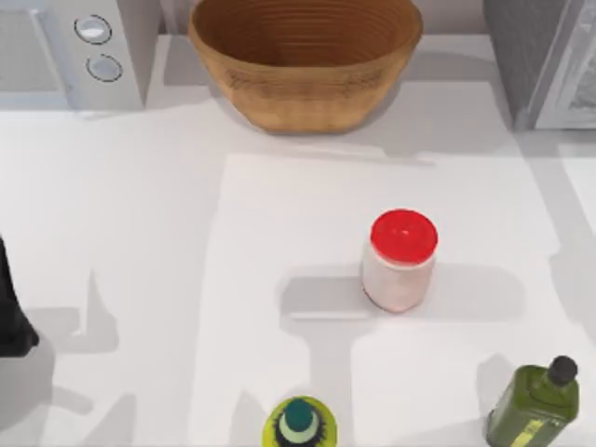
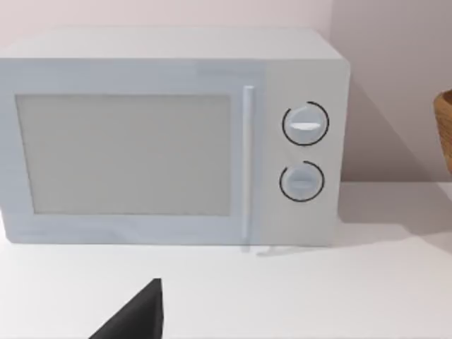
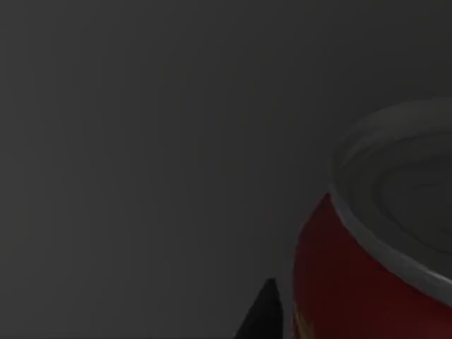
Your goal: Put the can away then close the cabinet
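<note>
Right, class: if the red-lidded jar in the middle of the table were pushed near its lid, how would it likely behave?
The jar stands upright, so a high push might tip it rather than slide it. Its round body would probably roll once down. Its smooth-looking sides may slip in a loose grip.

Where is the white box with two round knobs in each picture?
Top view: microwave in the top left corner, left of the basket.
Left wrist view: microwave front-on, its knob side toward the basket's rim.
Right wrist view: dark.
Shared landmark: the basket.
</note>
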`<action>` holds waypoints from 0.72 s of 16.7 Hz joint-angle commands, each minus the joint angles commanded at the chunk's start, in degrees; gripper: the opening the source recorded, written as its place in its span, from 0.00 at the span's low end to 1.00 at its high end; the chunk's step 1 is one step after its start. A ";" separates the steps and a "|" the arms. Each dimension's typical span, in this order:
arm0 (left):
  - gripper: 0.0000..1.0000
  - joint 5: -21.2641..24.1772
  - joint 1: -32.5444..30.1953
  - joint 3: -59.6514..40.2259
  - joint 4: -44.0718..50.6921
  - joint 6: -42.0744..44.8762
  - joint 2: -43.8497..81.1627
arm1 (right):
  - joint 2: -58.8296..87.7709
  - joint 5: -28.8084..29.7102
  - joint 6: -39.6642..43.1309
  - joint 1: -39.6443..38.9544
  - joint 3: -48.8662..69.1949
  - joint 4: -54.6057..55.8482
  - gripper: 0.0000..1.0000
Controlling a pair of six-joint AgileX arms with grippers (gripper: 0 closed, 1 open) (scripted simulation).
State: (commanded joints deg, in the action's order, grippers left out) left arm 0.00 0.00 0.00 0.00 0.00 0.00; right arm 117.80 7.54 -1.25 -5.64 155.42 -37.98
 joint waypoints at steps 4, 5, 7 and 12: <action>1.00 0.00 0.00 0.00 0.00 0.00 0.00 | 1.48 -0.35 0.18 -0.04 1.61 -0.51 0.00; 1.00 0.00 0.00 0.00 0.00 0.00 0.00 | 1.48 -0.35 0.18 -0.04 1.61 -0.51 0.00; 1.00 0.00 0.00 0.00 0.00 0.00 0.00 | 1.48 -0.35 0.18 -0.04 1.61 -0.51 0.08; 1.00 0.00 0.00 0.00 0.00 0.00 0.00 | 1.48 -0.35 0.18 -0.04 1.61 -0.51 0.45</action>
State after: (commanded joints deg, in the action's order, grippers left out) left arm 0.00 0.00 0.00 0.00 0.00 0.00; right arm 119.28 7.19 -1.08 -5.68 157.03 -38.49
